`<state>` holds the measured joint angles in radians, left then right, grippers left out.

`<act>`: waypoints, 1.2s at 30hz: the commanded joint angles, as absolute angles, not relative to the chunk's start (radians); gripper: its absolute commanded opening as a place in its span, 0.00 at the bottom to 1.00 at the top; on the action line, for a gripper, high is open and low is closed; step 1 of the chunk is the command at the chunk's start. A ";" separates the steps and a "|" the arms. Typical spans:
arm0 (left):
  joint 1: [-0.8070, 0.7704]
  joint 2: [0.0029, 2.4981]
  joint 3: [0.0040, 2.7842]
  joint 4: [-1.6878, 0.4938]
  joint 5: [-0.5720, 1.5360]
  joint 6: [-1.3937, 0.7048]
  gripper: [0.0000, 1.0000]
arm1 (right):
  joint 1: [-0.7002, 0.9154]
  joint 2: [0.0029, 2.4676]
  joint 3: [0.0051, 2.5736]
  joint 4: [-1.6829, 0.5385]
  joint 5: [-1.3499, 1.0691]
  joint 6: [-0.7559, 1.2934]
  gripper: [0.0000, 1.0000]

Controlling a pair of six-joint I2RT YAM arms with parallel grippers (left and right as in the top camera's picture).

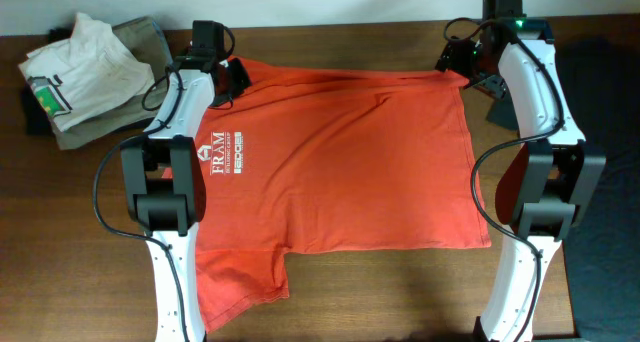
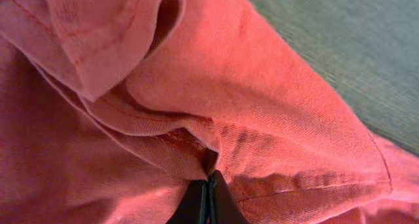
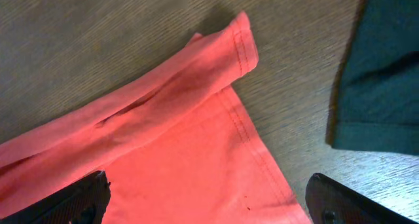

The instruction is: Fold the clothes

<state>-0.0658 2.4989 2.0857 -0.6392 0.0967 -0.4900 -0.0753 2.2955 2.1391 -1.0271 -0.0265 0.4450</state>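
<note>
The clothes, an orange-red T-shirt (image 1: 340,172), lie spread on the wooden table with the small white chest print (image 1: 225,154) facing up. My left gripper (image 1: 226,78) is at the shirt's far left corner. In the left wrist view its black jaws (image 2: 209,188) are pressed together, with a bunched fold of the red fabric (image 2: 196,139) pinched at their tips. My right gripper (image 1: 464,60) hovers at the far right corner. It is wide open (image 3: 213,198), and the hemmed corner of the shirt (image 3: 239,44) lies flat between and beyond its fingers (image 3: 85,196).
A white shirt with a green mark (image 1: 80,67) lies on a khaki-grey garment (image 1: 150,37) at the far left. Dark cloth (image 3: 383,73) lies on the table just right of the shirt's corner, seen at the right edge in the overhead view (image 1: 605,72).
</note>
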 commanded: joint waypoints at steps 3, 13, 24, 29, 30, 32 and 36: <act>-0.060 2.496 2.214 -0.674 0.089 -0.466 0.01 | -0.079 2.292 2.152 -1.004 0.012 0.441 0.99; -0.029 2.431 2.272 -0.896 0.089 -0.466 0.01 | -0.079 2.311 2.145 -0.982 0.035 0.441 0.99; 0.025 2.428 2.272 -0.979 0.081 -0.466 0.01 | -0.083 2.410 2.145 -0.774 0.006 0.389 0.98; 0.023 2.429 2.272 -0.978 0.081 -0.466 0.01 | -0.071 2.455 2.145 -0.699 -0.030 0.388 0.97; 0.023 2.429 2.272 -0.978 0.081 -0.466 0.01 | -0.065 2.461 2.145 -0.679 -0.031 0.389 0.96; 0.022 2.429 2.272 -0.979 0.081 -0.466 0.01 | -0.055 2.478 2.145 -0.644 -0.035 0.389 0.95; 0.023 2.429 2.272 -0.982 0.081 -0.466 0.01 | -0.036 2.518 2.145 -0.585 -0.034 0.389 0.93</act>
<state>0.0200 2.4752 2.2536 -0.9802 0.0967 -0.4862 -0.0582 2.4783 2.1391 -0.6109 -0.0250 0.3916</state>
